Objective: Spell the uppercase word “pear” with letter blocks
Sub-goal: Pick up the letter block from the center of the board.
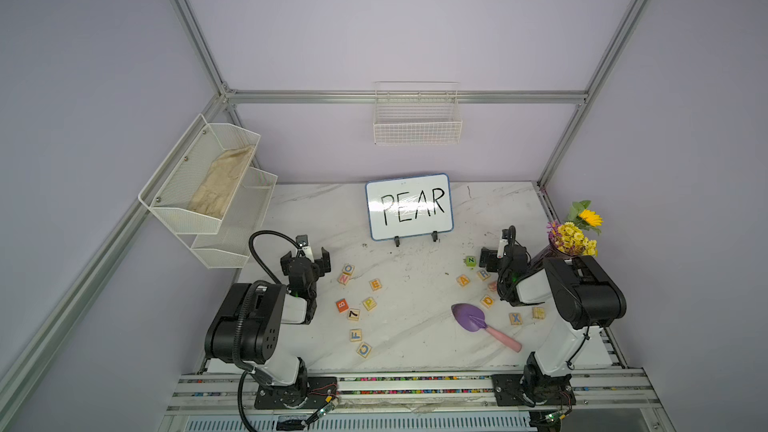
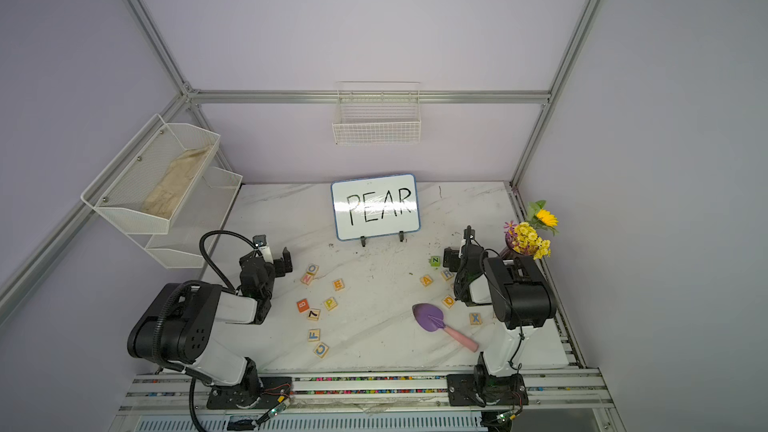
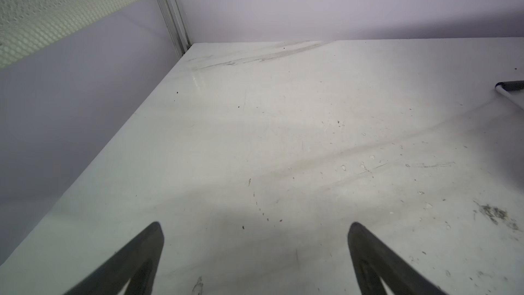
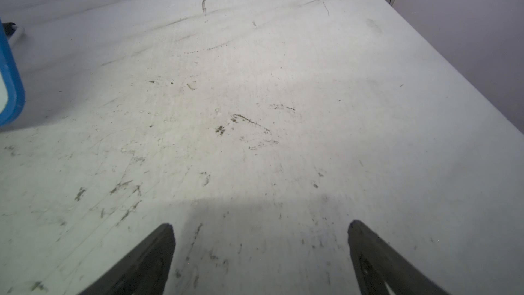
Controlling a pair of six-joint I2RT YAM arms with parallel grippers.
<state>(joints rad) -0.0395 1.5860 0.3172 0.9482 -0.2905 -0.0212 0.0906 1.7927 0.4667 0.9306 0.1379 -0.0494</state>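
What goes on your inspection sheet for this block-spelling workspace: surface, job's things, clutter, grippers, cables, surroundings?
Surface: marble table, scuffed, with dirt specks.
Job's things: P block, E block by left arm; A block, R block by right arm; unaligned.
Clutter: other letter blocks, purple trowel, flowers.
Grippers: left gripper and right gripper, jaws open, empty.
Cables: black hose loops over left arm.
Surroundings: PEAR whiteboard, mesh shelf holding cloth, wire basket.
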